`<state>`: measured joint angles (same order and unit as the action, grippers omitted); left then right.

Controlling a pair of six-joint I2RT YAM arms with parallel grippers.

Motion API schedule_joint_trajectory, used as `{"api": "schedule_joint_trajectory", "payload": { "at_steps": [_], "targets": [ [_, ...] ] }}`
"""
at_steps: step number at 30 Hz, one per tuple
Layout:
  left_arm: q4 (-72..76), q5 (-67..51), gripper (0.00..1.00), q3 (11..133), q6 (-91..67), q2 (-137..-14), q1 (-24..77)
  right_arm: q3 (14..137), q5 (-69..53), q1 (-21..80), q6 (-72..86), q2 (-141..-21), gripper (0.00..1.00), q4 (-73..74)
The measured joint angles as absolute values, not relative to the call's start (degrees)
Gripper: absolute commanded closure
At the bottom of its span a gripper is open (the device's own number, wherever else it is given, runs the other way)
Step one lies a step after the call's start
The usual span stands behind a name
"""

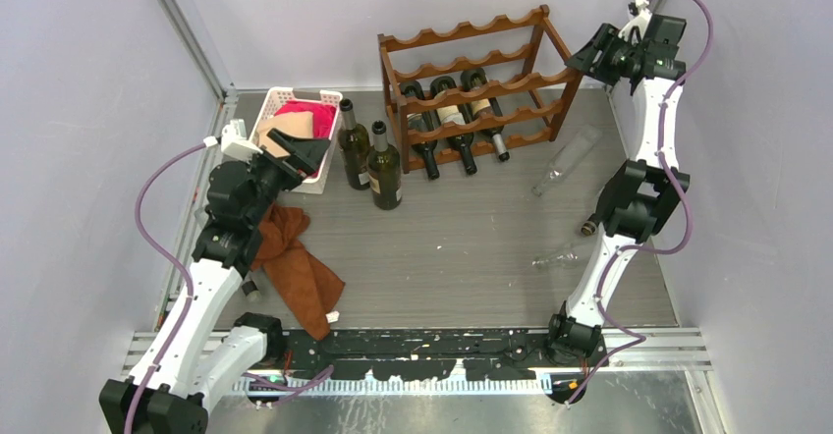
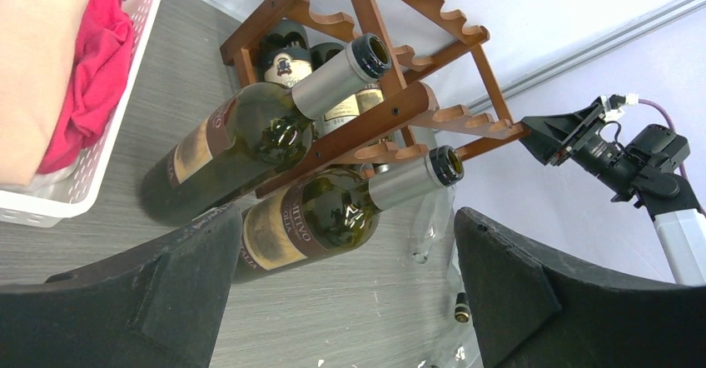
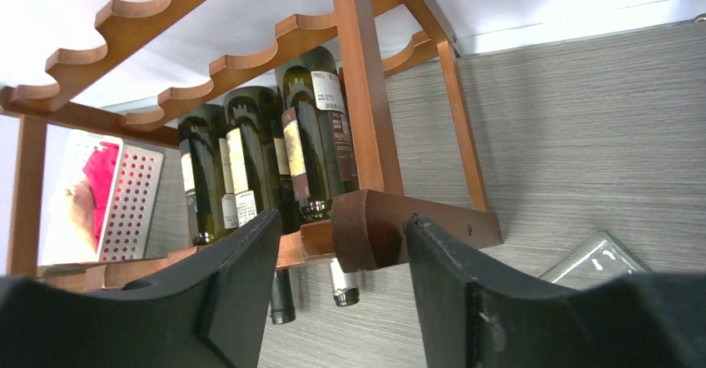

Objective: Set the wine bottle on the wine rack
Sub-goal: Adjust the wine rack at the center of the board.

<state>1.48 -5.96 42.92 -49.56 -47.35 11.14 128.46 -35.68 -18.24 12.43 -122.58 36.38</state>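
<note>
Pickup is not yet begun: the left claw (image 2: 348, 228), spread wide and empty, faces the upright dark green glass wine bottle (image 1: 385, 172) just ahead and should advance and close on it, while the right claw (image 3: 341, 235) straddles one end of the reddish-brown scalloped wooden wine rack (image 1: 462, 32), its grip unclear.

I watch the whole table (image 1: 472, 247) from high above its near edge; both raised wrist cameras look across and down at the wine rack (image 3: 364, 93) from opposite sides.

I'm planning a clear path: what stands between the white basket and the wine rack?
Two upright dark bottles: the rear bottle beside the white basket, the front bottle nearer the wine rack. The top external view shows this.
</note>
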Motion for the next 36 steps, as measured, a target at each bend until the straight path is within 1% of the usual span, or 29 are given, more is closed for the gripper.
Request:
{"api": "schedule_joint_trajectory", "payload": {
  "at_steps": [4,7,11,18,25,31,36],
  "targets": [
    [2.4,-6.5,0.04,43.0,-50.1,-48.9,11.1,129.1,-35.5,-18.1,11.9,-123.0,0.53,36.4],
    [2.5,-7.1,0.04,43.0,-50.6,-49.7,11.1,129.1,-35.9,-18.2,11.9,-123.2,0.63,36.3],
    [2.7,-7.4,0.04,43.0,-50.7,-49.8,11.1,129.3,-35.8,-18.3,11.2,-123.2,0.70,35.7],
    [3.0,-7.7,0.04,43.1,-50.8,-49.7,11.1,126.4,-35.9,-18.3,10.4,-121.5,0.75,33.6],
    [3.2,-8.2,0.04,43.1,-50.9,-49.7,11.1,123.2,-35.4,-18.2,9.4,-119.1,0.86,33.3],
    [3.2,-8.3,0.04,43.1,-50.9,-49.6,11.1,119.6,-34.1,-17.8,7.7,-116.1,0.88,33.1],
    [3.1,-8.7,0.05,43.1,-50.9,-49.6,11.1,114.3,-33.1,-17.7,7.2,-111.9,0.88,32.8]
  ]
}}
